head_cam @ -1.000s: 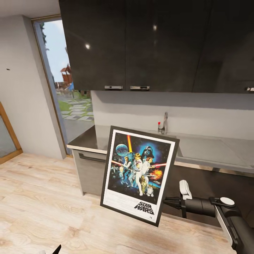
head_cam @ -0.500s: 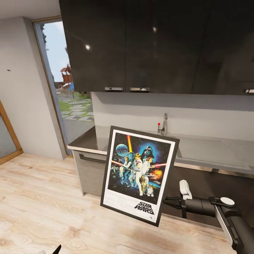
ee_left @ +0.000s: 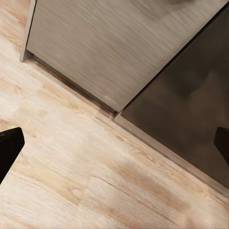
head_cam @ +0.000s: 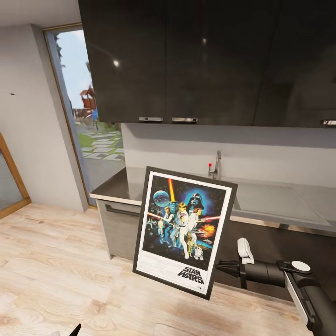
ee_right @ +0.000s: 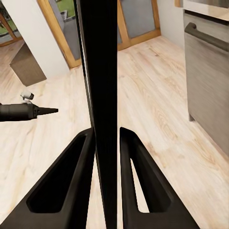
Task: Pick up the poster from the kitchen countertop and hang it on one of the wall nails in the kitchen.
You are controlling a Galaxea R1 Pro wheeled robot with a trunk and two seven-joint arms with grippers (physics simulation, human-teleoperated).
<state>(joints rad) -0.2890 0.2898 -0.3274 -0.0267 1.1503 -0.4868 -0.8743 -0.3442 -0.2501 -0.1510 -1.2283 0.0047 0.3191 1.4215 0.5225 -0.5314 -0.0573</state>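
Note:
The framed Star Wars poster (head_cam: pixel 184 231) hangs upright and slightly tilted in front of the cabinets, off the grey countertop (head_cam: pixel 116 186). My right gripper (head_cam: pixel 220 268) is shut on the poster's lower right edge. In the right wrist view its two black fingers (ee_right: pixel 71 176) clamp the thin black frame edge (ee_right: pixel 100 71). A tiny dark wall nail (head_cam: pixel 12 94) sits on the light-grey wall at far left. My left gripper (ee_left: pixel 114 145) is low over the wooden floor, open with nothing between its widely spread fingertips (ee_left: pixel 9 148).
Dark upper cabinets (head_cam: pixel 205 60) hang over the worktop, which holds a sink (head_cam: pixel 275 198) and a chrome tap (head_cam: pixel 217 163). A glass door (head_cam: pixel 88 116) separates the counter from the nail wall. Wooden floor (head_cam: pixel 51 266) stretches to the left. A wood-framed panel (head_cam: pixel 9 179) stands at far left.
The whole head view has shifted down a little, so the camera moved. Poster and right gripper keep the same place in it.

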